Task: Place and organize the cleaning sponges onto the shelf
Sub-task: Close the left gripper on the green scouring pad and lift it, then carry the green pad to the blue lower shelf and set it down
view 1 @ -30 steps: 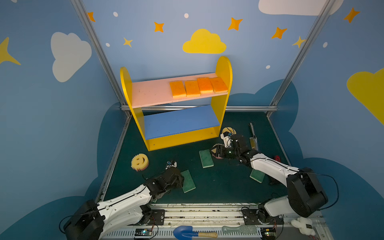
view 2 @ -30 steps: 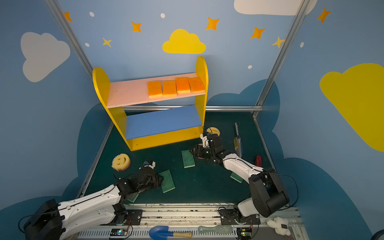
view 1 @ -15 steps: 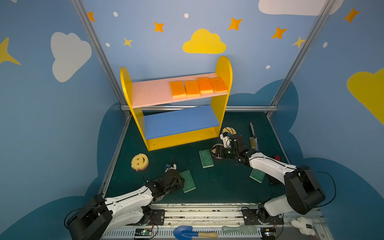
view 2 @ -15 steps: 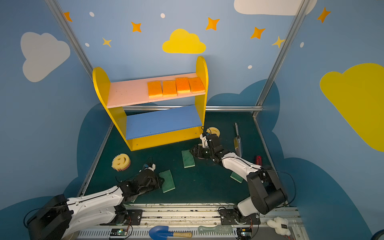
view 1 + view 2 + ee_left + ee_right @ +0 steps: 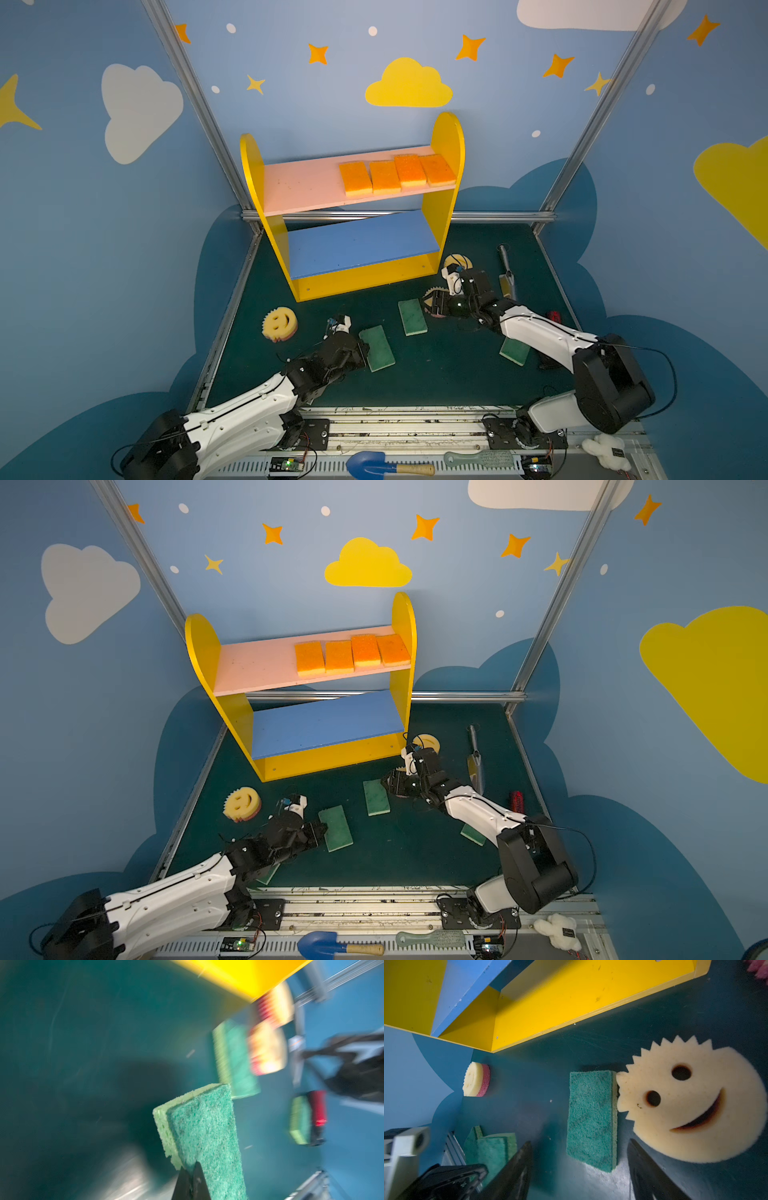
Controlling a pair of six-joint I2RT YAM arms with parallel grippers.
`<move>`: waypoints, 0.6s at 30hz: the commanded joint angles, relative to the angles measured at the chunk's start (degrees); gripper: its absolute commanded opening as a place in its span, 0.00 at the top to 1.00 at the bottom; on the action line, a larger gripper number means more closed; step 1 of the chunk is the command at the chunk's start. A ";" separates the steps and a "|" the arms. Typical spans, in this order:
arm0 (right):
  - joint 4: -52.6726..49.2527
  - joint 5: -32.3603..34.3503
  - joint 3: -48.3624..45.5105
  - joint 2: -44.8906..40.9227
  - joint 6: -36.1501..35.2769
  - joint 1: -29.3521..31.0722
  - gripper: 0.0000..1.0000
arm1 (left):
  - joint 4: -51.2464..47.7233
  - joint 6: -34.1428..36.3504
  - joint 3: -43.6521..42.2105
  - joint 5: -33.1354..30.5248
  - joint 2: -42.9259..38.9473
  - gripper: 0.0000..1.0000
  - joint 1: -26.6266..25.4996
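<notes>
The shelf stands at the back, with several orange-topped sponges in a row on the right of its pink board. My left gripper is shut on the near end of a green-topped sponge; the left wrist view shows that sponge pinched at its edge between the fingertips. My right gripper is open, low over the mat, aimed at another green sponge with a smiley sponge touching its side. Its fingers hold nothing.
A smiley sponge lies at the left and another by the shelf's right foot. A green sponge lies under the right arm, one more under the left arm. A metal tool, red object, blue shovel, brush and white toy are nearby.
My left gripper has closed on the end of the green sponge in front of it. The right gripper has stayed open in almost the same place.
</notes>
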 commanded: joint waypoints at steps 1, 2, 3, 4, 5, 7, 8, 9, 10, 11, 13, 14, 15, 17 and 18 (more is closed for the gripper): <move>-0.36 0.06 -0.68 -2.48 0.70 -1.33 0.29 | -1.35 6.55 6.58 3.91 0.27 0.97 4.75; -0.02 -0.84 -1.39 -2.82 1.36 -1.94 0.29 | -1.00 7.96 8.58 7.18 1.85 0.97 7.24; 0.26 -1.69 -2.27 -3.15 2.02 -2.46 0.29 | -0.53 8.96 10.69 10.03 3.47 0.97 9.31; 0.70 -2.11 -3.04 -3.62 2.35 -2.81 0.29 | 0.20 9.88 12.24 11.99 4.69 0.97 10.93; 1.12 -2.32 -4.03 -4.03 2.76 -3.13 0.29 | 1.12 10.86 14.14 13.54 6.56 0.97 12.07; 2.02 -2.90 -5.35 -4.86 3.57 -3.75 0.29 | 2.63 12.42 18.25 15.91 11.01 0.97 13.86; 2.27 -3.23 -5.74 -5.25 3.94 -4.20 0.29 | 3.20 13.08 20.73 17.50 13.93 0.97 14.81; 2.46 -3.37 -5.93 -5.73 4.15 -4.49 0.29 | 3.84 13.57 23.36 18.96 17.00 0.97 15.24; 2.37 -3.27 -6.07 -6.20 4.17 -4.70 0.29 | 4.32 13.88 25.61 20.19 19.52 0.97 15.77; 2.48 -2.91 -6.32 -6.75 4.25 -4.85 0.29 | 4.47 14.27 28.35 21.71 22.62 0.97 16.29; 3.12 -2.43 -7.04 -7.77 4.59 -5.06 0.29 | 4.30 14.82 33.30 23.39 28.16 0.97 17.14; 3.26 -2.32 -7.33 -8.17 4.74 -5.13 0.30 | 4.72 14.95 35.47 24.83 30.71 0.97 17.53; 3.50 -2.11 -7.51 -8.47 4.79 -5.26 0.30 | 5.35 14.97 37.43 25.52 33.05 0.97 18.00; 3.48 -1.97 -7.67 -8.62 5.05 -5.35 0.30 | 6.67 15.15 40.86 27.03 37.07 0.97 18.87; 3.64 -2.03 -7.76 -8.55 5.22 -5.43 0.29 | 6.97 15.31 42.78 27.31 39.12 0.97 19.26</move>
